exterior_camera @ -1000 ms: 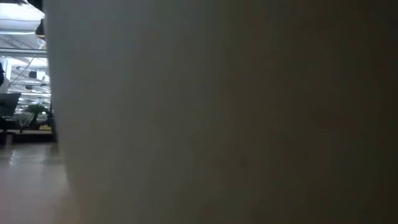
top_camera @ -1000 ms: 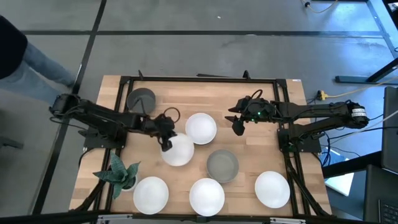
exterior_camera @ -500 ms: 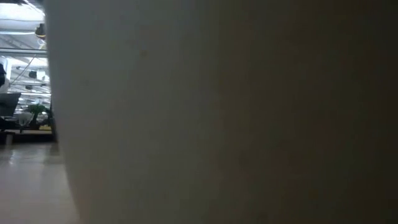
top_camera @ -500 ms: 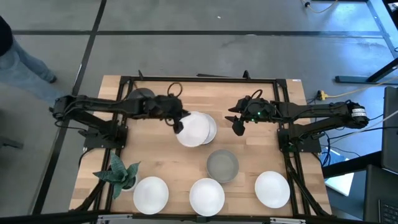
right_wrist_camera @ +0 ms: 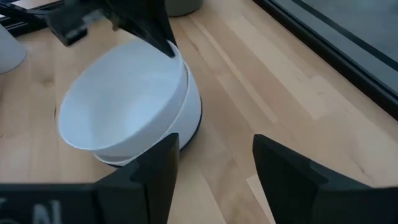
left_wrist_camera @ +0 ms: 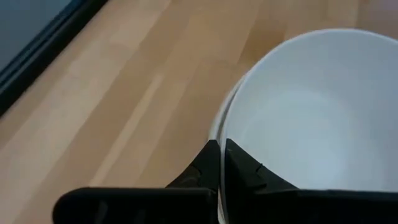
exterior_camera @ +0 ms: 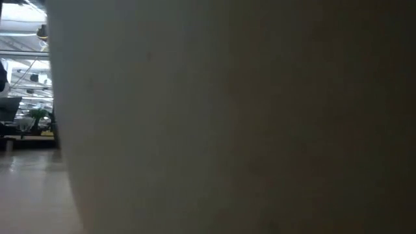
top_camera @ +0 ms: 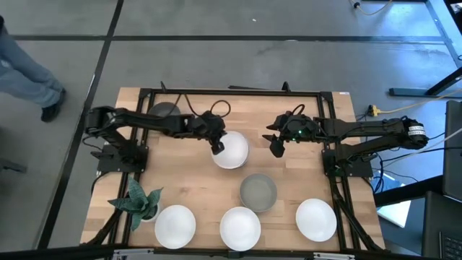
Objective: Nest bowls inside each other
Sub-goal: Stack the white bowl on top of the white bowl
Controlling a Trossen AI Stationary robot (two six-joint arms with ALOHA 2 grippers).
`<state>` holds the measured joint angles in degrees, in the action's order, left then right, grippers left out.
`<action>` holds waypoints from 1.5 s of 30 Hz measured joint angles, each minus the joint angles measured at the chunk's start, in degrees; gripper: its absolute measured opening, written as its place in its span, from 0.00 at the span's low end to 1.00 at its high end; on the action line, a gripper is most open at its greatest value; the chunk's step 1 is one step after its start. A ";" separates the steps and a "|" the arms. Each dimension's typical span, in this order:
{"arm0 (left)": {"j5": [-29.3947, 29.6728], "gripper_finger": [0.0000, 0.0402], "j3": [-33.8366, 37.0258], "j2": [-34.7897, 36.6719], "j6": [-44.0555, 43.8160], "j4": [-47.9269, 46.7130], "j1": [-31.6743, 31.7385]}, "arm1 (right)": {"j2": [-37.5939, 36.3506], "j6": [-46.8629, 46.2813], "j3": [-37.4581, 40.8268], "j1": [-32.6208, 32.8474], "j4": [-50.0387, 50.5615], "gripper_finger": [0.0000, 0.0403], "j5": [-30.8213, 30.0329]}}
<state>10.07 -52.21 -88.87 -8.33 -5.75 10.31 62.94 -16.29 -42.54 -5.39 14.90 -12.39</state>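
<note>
My left gripper is shut on a white bowl that sits tilted inside a second white bowl in the table's middle, toward the far side. My right gripper hangs open just right of this pair, touching nothing. A grey bowl stands nearer. Three more white bowls line the near edge. A dark grey bowl rests at the far left. A pale surface fills the low view. My left gripper pinches the upper white bowl's rim on its left side, one finger inside the bowl and one outside. The fingers slant down from the table's left. The bowl is tilted, held side higher, its underside resting in the lower white bowl.
A small green plant stands at the near left corner. The black frame rail runs round the table. Bare wood lies between the nested pair and the near row of bowls.
My left gripper has carried the white bowl from the table's left middle toward the far edge and the right, over the other white bowl. The bowl now sits tilted inside that one, still held at its rim.
</note>
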 joint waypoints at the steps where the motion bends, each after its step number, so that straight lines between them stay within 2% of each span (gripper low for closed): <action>1: -0.22 0.00 0.02 -0.64 0.00 0.74 0.25 | 0.00 0.00 0.00 0.00 0.00 0.51 -0.02; 6: -1.82 0.00 -0.02 -3.21 -0.08 1.20 1.53 | 0.00 -0.07 0.00 0.00 0.02 0.51 -0.03; 11: -7.57 0.03 -0.01 -3.73 -0.54 0.17 2.59 | 0.00 -0.11 0.00 0.00 0.07 0.51 -0.04; 21: -8.12 0.17 -0.02 -3.09 1.24 0.58 2.26 | 0.00 -0.02 0.00 0.00 0.69 0.51 -0.08; 30: -9.60 0.40 -1.80 -3.12 1.38 0.85 2.15 | -1.61 0.32 0.00 0.00 0.80 0.51 -0.11; 34: -9.56 0.43 -3.57 -2.57 3.34 1.30 2.15 | -2.71 0.33 0.00 0.00 1.63 0.51 0.00; 40: -11.72 0.43 -4.31 0.36 6.40 2.05 0.68 | -6.11 -3.08 0.00 0.00 11.97 0.51 5.14; 45: -11.83 0.42 -4.31 1.30 6.04 0.03 -2.04 | -7.42 -7.35 0.00 1.71 17.78 0.51 12.98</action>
<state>-1.76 -56.51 -87.57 -2.29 -5.71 8.28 55.52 -23.65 -42.54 -3.67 32.68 0.60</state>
